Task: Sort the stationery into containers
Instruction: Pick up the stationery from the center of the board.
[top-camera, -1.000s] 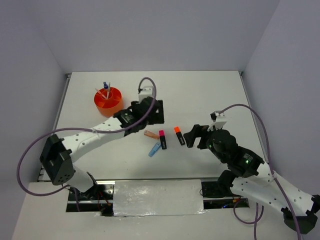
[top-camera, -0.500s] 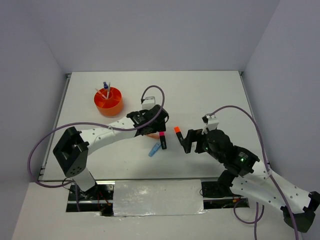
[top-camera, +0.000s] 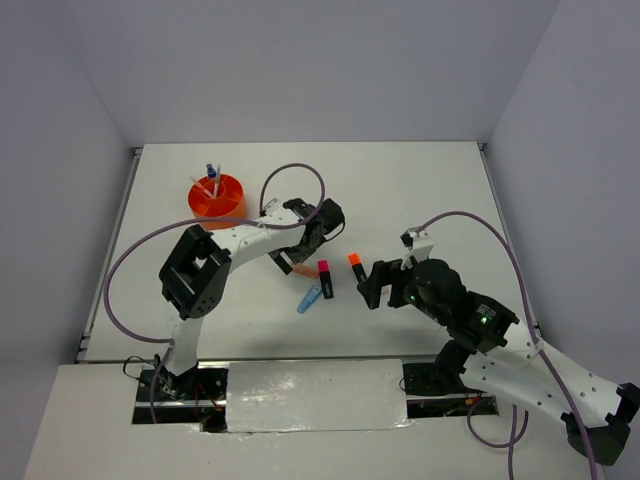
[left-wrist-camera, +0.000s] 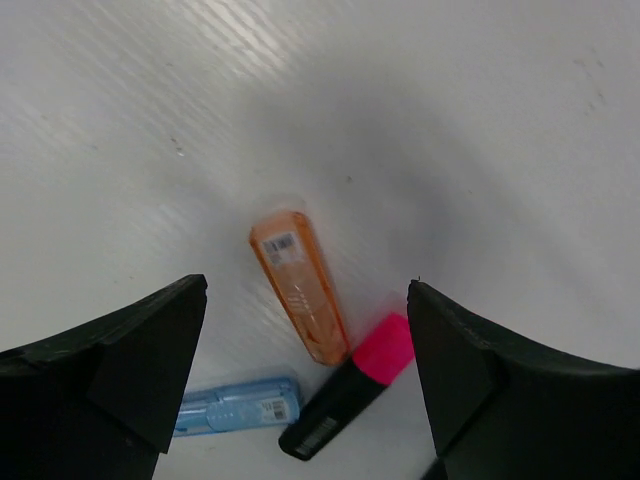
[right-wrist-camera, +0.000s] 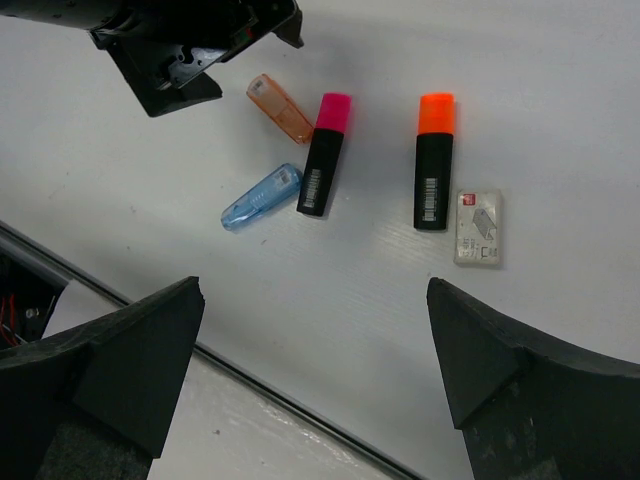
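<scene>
The orange cup (top-camera: 216, 198) stands at the far left with several pens upright in it. On the table lie a translucent orange piece (left-wrist-camera: 300, 285), a pink-tipped black highlighter (left-wrist-camera: 350, 395) and a translucent blue marker (left-wrist-camera: 235, 407). My left gripper (left-wrist-camera: 306, 288) is open and hovers over the orange piece, empty; it also shows in the top view (top-camera: 303, 250). In the right wrist view an orange-tipped highlighter (right-wrist-camera: 434, 160) lies beside a white eraser (right-wrist-camera: 478, 227). My right gripper (right-wrist-camera: 313, 287) is open and empty, above and nearer than these items.
The left arm's purple cable (top-camera: 290, 175) loops over the table behind the left gripper. The table's near edge and a dark gap (right-wrist-camera: 60, 260) run along the lower left of the right wrist view. Grey walls close in the table on three sides.
My left gripper has swung forward and down from behind the items to over the orange piece. My right gripper has shifted left, toward the orange-tipped highlighter.
</scene>
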